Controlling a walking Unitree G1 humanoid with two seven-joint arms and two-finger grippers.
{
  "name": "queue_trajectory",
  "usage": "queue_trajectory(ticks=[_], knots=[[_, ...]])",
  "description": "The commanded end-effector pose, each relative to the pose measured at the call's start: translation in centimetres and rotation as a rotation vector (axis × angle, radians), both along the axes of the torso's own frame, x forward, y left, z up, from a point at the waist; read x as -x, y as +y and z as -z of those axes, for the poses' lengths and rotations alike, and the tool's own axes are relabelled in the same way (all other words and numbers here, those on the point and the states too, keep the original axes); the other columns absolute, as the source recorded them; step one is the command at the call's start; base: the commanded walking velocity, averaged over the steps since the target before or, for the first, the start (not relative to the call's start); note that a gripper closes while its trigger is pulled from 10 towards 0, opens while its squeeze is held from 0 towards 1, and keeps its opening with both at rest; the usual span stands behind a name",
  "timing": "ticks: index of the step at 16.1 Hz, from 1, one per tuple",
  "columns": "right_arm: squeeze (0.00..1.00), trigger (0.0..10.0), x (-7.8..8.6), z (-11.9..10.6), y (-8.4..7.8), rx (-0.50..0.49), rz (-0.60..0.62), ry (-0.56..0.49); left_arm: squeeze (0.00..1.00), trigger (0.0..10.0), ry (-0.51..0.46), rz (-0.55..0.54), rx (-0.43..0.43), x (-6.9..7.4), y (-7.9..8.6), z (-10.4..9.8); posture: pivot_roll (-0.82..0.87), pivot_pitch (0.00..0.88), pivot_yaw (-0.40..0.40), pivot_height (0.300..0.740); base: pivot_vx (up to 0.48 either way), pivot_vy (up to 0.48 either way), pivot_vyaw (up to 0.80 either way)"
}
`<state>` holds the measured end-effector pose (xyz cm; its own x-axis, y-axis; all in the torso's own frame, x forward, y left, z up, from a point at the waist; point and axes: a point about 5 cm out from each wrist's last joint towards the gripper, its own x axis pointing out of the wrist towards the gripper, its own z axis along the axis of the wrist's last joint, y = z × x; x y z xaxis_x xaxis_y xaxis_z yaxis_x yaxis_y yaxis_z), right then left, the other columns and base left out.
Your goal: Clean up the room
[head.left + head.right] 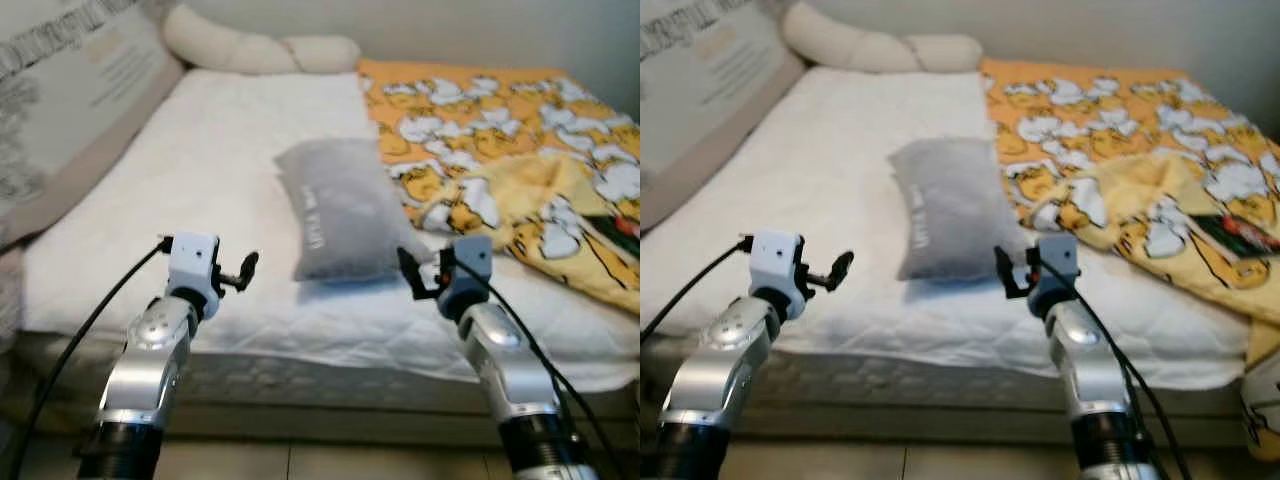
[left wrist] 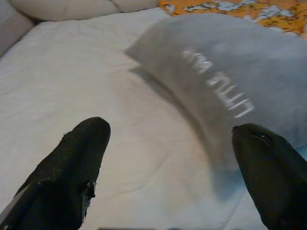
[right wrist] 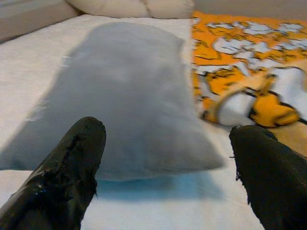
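Headboard panel with printed lettering leans along the bed's left side, and a long cream bolster lies across the far end. The bed is covered in a white quilted sheet. Left claw is raised above the near edge of the mattress, its two black fingers spread wide with nothing between them, aimed toward the near left corner of the grey pillow. That pillow lies flat near the middle of the bed, lengthwise, with pale lettering along its left side, its right edge just beside the orange cartoon-print blanket. Right claw hovers close to the pillow's near right corner, fingers wide apart and empty. The blanket is rumpled over the bed's right half, a small dark object lying on its folds.
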<state>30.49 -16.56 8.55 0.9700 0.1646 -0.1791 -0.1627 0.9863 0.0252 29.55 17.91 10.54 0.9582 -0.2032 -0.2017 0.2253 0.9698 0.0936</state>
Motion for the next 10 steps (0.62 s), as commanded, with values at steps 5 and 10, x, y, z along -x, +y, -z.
queue_trajectory(ticks=[5, 10], knots=[[1.0, 10.0, 0.21, 0.14, -0.69, 0.009, 0.019, 0.001, 0.0, 10.0, -0.007, 0.028, 0.004, -0.14, -0.84, -0.12, -0.03, 0.0, -0.017, 0.74, 0.331, 0.0, 0.0], [1.0, 10.0, 0.25, 0.11, -0.45, 0.008, 0.012, -0.002, 0.0, 10.0, -0.005, 0.027, 0.006, -0.15, -0.83, -0.06, -0.03, 0.0, -0.019, 0.74, 0.331, 0.0, 0.0]])
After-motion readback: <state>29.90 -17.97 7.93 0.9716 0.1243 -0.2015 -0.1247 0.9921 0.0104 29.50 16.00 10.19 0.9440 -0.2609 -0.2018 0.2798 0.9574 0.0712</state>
